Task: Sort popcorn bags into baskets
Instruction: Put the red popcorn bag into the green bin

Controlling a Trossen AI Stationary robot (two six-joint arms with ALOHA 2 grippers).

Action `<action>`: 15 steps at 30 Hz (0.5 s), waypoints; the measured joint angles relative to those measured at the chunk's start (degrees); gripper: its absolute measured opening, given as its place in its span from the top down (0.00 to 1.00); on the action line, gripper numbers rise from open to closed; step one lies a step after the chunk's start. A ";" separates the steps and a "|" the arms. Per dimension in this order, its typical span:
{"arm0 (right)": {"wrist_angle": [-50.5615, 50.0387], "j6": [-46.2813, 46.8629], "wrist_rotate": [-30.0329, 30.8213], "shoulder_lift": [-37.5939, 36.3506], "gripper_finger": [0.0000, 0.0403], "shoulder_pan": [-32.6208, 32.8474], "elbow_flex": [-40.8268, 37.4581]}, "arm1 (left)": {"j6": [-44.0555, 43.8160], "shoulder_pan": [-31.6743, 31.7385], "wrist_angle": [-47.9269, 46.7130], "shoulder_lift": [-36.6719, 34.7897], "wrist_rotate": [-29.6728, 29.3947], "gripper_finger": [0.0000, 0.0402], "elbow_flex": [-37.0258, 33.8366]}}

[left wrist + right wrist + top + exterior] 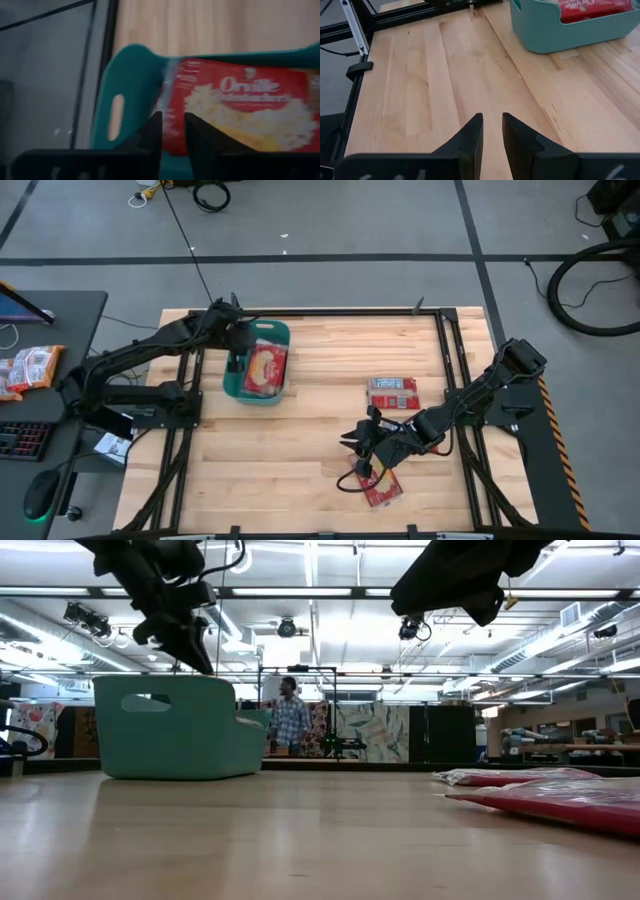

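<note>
Wooden tabletop (300,420) from overhead: teal bin (257,388) sits around 10 o'clock with a popcorn bag (265,368) inside, left gripper (236,340) hovering at its left rim. Three more red bags lie loose, one mostly hidden under the right arm, one (392,392) at 3 o'clock, another (380,485) at 5, right gripper (358,442) just above that one. Low view shows the bin (180,727) and a person (290,718) way back. Left wrist: fingers (152,131) narrowly parted, nothing between them, bag (240,107) beyond. Right wrist: fingers (472,131) narrowly apart, holding nothing, over bare wood.
</note>
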 joint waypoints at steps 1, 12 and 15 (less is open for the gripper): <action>0.00 0.00 0.00 0.00 0.81 0.00 0.00 | -0.42 -0.29 0.02 -0.29 -2.18 0.75 0.02; -0.31 0.02 0.00 0.00 0.81 0.00 -0.02 | -19.83 -6.23 0.99 -1.72 20.44 0.62 9.90; -1.10 0.03 0.00 0.00 0.81 0.00 -0.02 | -26.03 -9.47 1.74 -1.72 23.68 0.62 9.76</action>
